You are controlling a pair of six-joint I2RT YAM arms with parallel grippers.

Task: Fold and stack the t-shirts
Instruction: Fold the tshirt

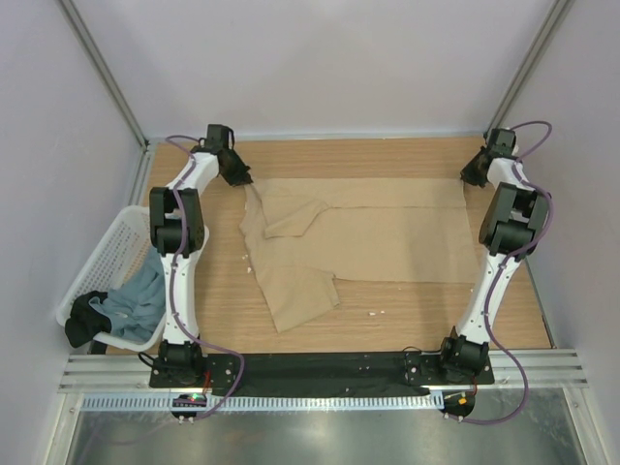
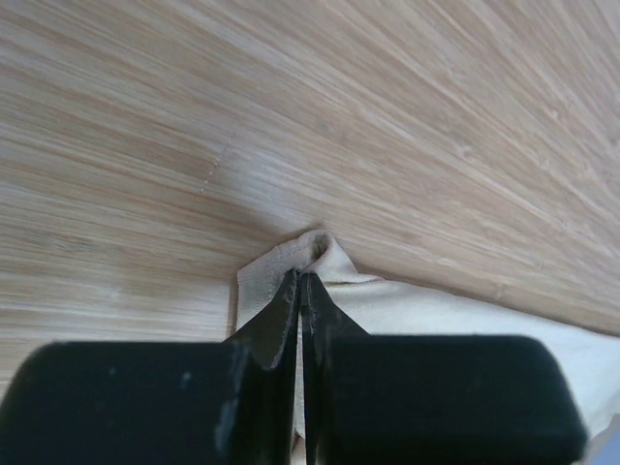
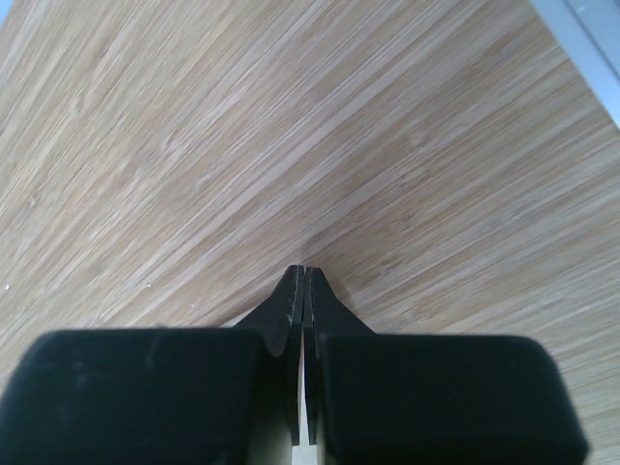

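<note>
Cloth of tan t-shirt (image 1: 387,237) lies soft, creased, on grained wooden table (image 1: 387,155).

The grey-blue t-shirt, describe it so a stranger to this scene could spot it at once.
At the left edge of the wooden table stands a white mesh basket. The grey-blue t-shirt lies crumpled in its near end. It is the only bluish cloth: a black item sits beside it, and the tan t-shirt lies spread on the table.

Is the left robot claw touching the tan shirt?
Touching. The left wrist view shows the left gripper shut on a bunched corner of the tan shirt, with cloth poking out past its tips.
</note>
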